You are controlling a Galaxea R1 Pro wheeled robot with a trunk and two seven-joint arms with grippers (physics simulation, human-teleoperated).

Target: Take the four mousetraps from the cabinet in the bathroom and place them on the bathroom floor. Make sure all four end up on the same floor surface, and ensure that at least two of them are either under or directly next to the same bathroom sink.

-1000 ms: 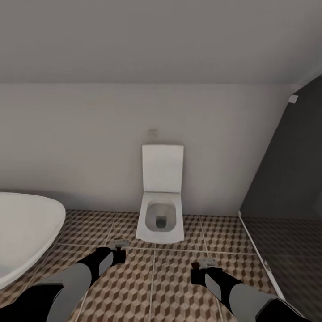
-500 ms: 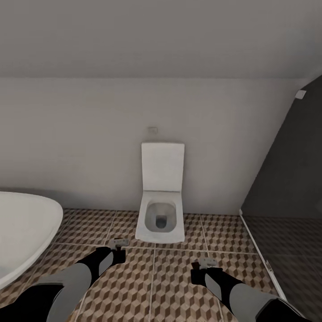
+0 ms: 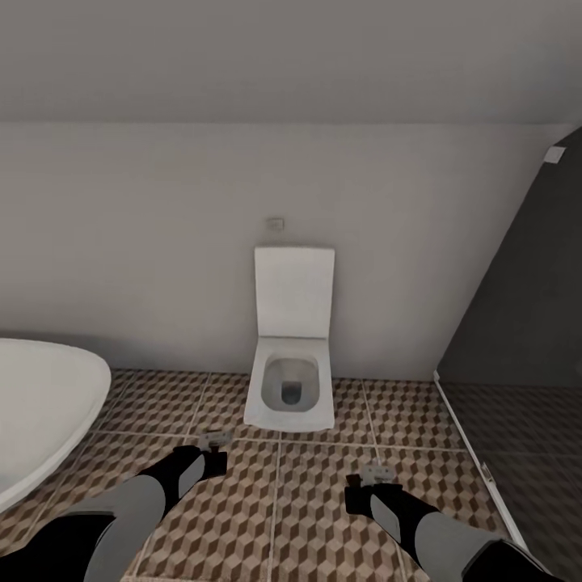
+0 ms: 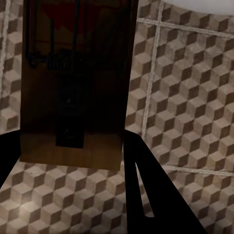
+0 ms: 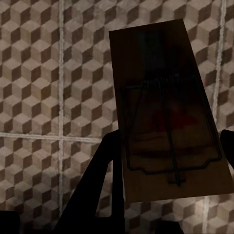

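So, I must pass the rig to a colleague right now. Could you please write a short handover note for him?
Left gripper: shut on a dark brown mousetrap, held above the bathroom floor.
Right gripper: shut on a second mousetrap, also above the tiles.
Surroundings: toilet straight ahead, bathtub on the left, shower stall on the right.
Done: two traps picked up.
Left: find the sink, set these traps on the tiles under or next to it; the other two traps are unaccounted for here.

No text, label, brand, number or sign can be read anywhere.
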